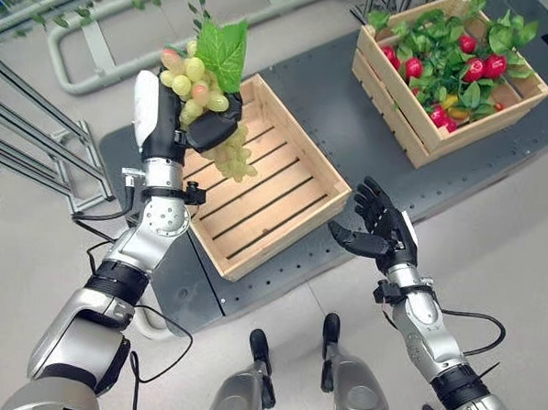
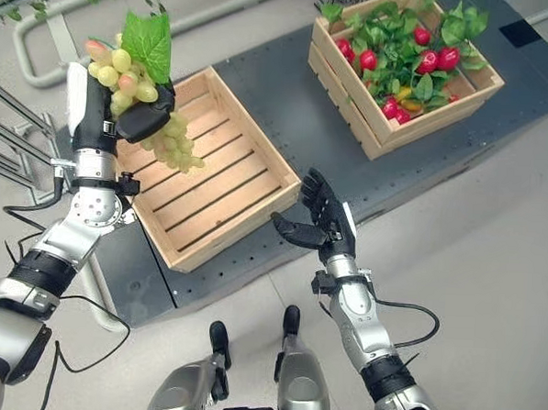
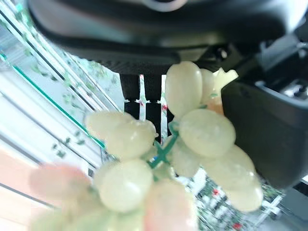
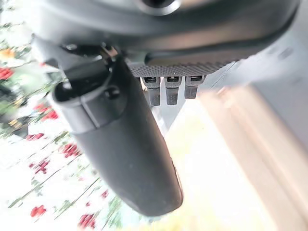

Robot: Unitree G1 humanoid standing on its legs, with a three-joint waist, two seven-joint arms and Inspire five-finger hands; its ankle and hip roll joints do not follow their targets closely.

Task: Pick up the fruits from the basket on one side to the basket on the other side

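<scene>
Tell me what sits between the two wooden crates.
Nothing: between the empty crate and the fruit crate there is only bare dark platform, seen in both eye views.

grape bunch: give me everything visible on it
The grape bunch is pale green with a few pinkish grapes, glossy and plastic-looking, on a green stem, topped by one large green leaf. The left hand is curled round its middle and holds it in the air above the left edge of the slatted wooden crate. The lower grapes dangle below the fingers, clear of the crate.
</scene>
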